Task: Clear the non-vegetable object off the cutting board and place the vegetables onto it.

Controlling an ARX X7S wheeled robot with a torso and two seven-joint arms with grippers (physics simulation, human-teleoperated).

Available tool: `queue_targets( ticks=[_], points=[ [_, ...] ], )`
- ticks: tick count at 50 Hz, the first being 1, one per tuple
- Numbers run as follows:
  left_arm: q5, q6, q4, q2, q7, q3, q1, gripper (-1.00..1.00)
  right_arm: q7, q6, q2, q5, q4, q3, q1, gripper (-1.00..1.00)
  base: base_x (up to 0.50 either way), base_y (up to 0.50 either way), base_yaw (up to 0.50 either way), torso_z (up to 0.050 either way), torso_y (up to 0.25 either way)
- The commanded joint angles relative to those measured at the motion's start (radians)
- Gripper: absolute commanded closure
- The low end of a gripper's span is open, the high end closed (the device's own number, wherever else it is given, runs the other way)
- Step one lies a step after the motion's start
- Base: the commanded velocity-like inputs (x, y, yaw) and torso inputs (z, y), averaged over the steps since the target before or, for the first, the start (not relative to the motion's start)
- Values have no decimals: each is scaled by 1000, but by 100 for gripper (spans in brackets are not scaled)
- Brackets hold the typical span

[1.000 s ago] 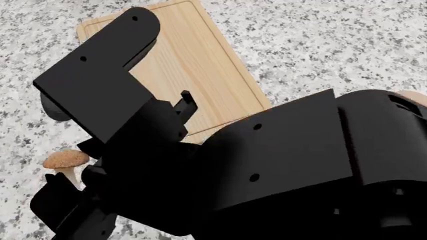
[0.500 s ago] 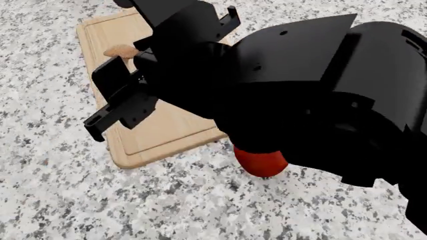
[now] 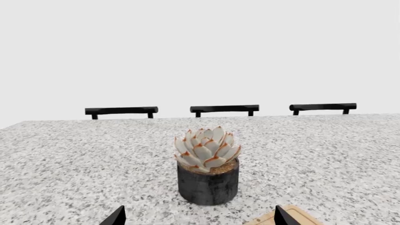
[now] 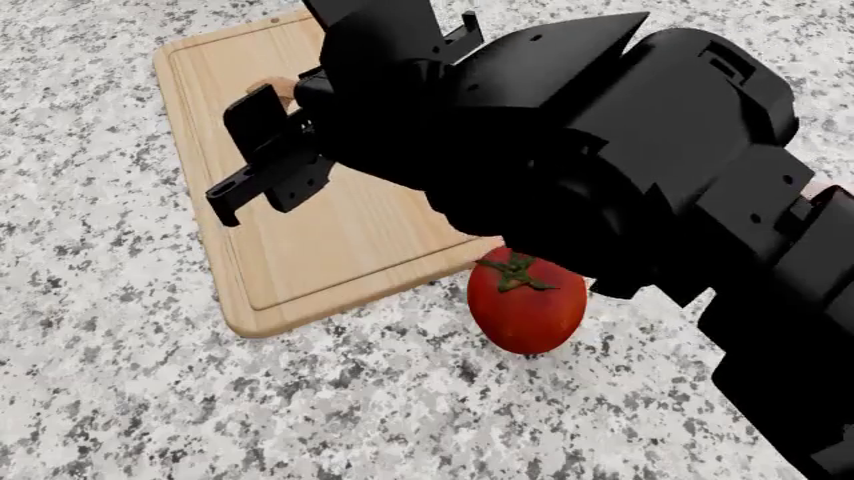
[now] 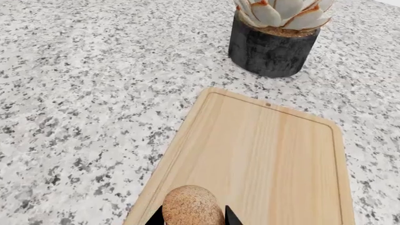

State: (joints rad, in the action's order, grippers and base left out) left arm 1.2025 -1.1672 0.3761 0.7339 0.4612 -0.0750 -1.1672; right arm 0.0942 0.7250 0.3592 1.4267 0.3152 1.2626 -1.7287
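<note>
Right wrist view: the right jaws [image 5: 190, 219] grip the mushroom [image 5: 192, 206], carried since a second ago from the table [image 5: 75, 93] to over the cutting board [image 5: 262, 154]. Tomato [image 4: 526, 300] remains off-board; left jaws [image 3: 196, 220] spread, empty.

A potted succulent [image 3: 207, 171] (dark pot) stands on the speckled granite counter [image 3: 75, 159], three chair backs [image 3: 224, 109] behind.

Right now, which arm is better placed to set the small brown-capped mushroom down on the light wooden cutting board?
The right arm. The right gripper already pinches the brown-capped mushroom over the light wooden cutting board. The left gripper is open and empty, facing the pale succulent in its dark pot.
</note>
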Motion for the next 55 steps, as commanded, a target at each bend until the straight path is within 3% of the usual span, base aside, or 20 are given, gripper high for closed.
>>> queue_targets(
  ticks=[1, 23, 24, 39, 55],
  points=[
    [5, 6, 3, 5, 3, -6, 11, -100, -57, -14, -59, -42, 91, 15, 16, 100, 0, 0, 0, 0, 0],
    [5, 15, -2, 12, 2, 0, 6, -100, -63, -21, -73, -89, 114, 57, 51, 100, 0, 0, 0, 0, 0],
    [4, 16, -2, 13, 1, 1, 6, -100, -65, -21, -73, -88, 116, 56, 52, -100, 0, 0, 0, 0, 0],
    [13, 20, 1, 19, 6, -3, 15, -100, -39, -10, -54, -76, 83, 42, 37, -100, 0, 0, 0, 0, 0],
    [27, 16, 3, 21, 18, -1, 5, -100, 101, 121, 149, 53, -214, -13, -51, -100, 0, 0, 0, 0, 0]
  ],
)
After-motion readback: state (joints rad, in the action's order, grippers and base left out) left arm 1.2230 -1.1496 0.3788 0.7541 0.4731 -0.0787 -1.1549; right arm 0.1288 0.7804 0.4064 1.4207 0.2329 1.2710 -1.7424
